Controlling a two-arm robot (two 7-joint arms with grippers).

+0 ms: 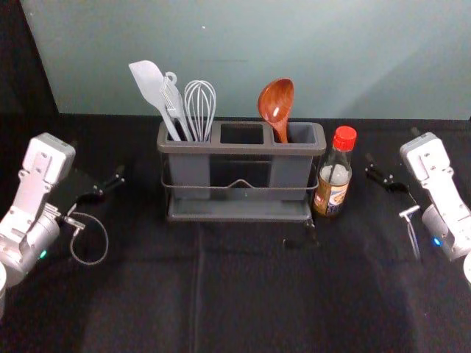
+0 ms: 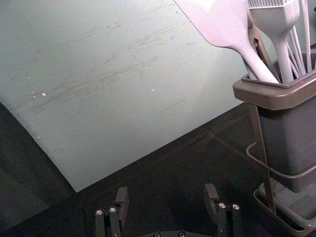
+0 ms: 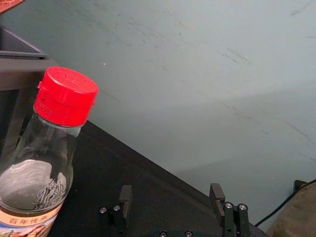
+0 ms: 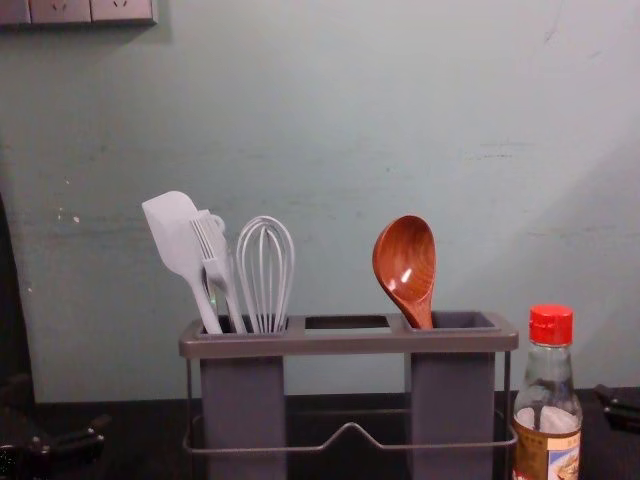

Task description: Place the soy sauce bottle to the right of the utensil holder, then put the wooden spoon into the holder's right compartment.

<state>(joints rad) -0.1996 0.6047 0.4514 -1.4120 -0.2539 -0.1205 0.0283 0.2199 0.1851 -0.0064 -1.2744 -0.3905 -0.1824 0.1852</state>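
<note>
Wooden spoon (image 4: 405,262) sits handle-down in your holder's (image 4: 330,345) R compartment (image 4: 450,400), prob so its walls prop it, w/ soy bottle (image 4: 550,375) upright just beside, clear of it; your L hand (image 2: 167,192) & R hand (image 3: 171,191), either side, are spread, empty

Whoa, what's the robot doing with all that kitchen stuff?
Right now it isn't holding anything. Its left hand is open, out to the left of the utensil holder, and its right hand is open, to the right of the soy sauce bottle. The bottle stands just right of the holder, and the wooden spoon is in the right compartment. So the job looks done.
</note>
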